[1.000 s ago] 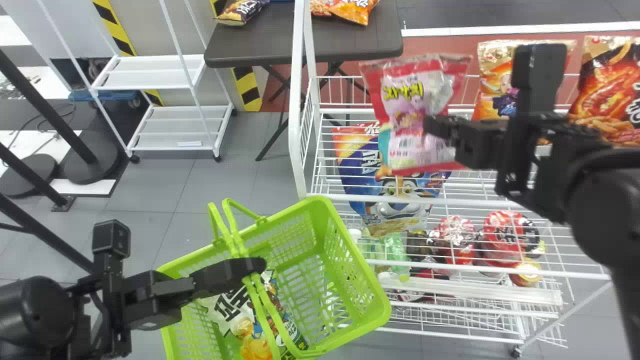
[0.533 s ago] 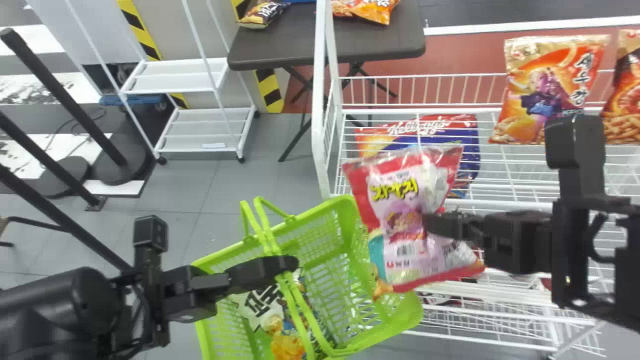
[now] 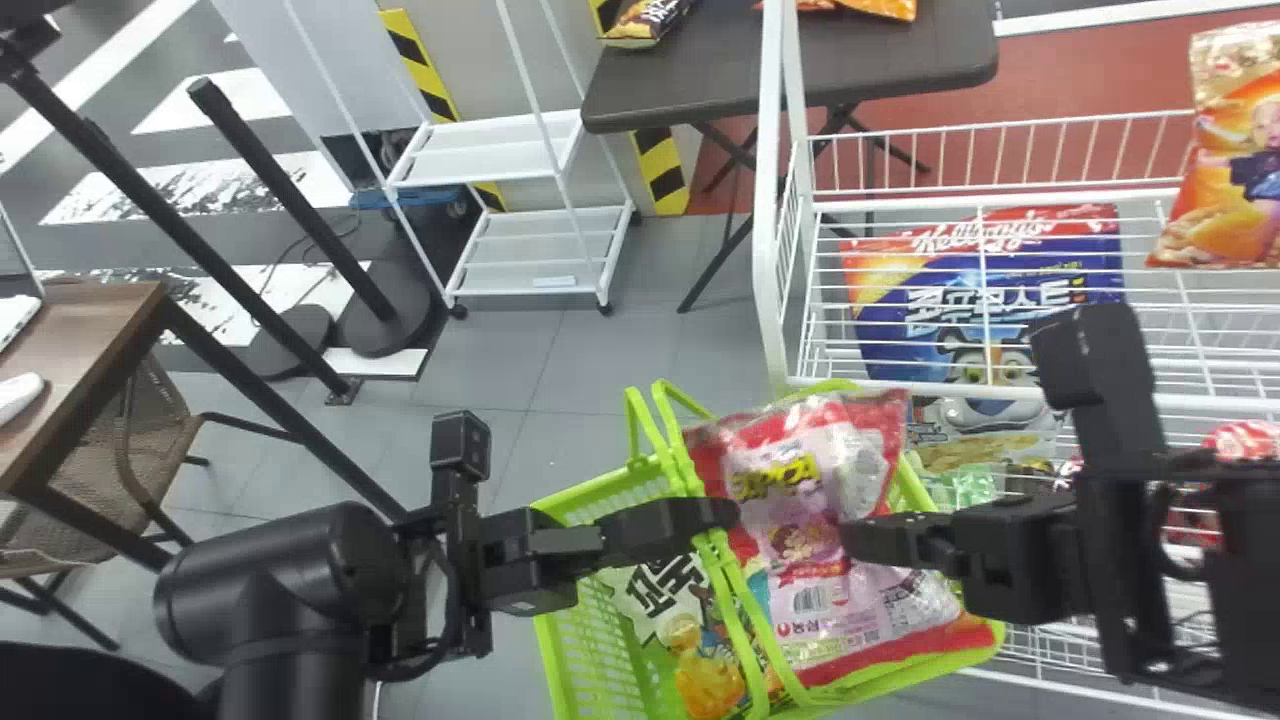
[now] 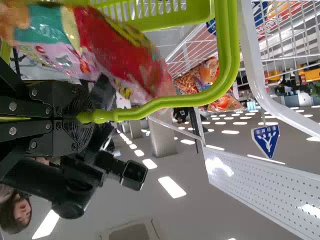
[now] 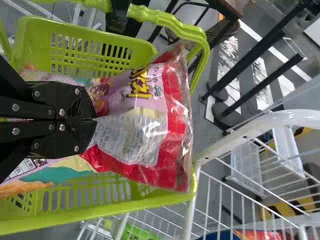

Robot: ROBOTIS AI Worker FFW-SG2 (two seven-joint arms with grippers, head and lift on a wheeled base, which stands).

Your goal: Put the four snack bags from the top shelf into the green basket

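Lower centre of the frame, the right hand [image 3: 852, 540] is clamped on a pink-and-red snack bag [image 3: 800, 480] over the green basket [image 3: 548, 645]. The left hand [image 3: 728, 514] grips its handles [image 3: 740, 612].

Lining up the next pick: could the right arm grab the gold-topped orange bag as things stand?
Probably not: the right gripper holds the pink bag over the green basket and would need to release it first.
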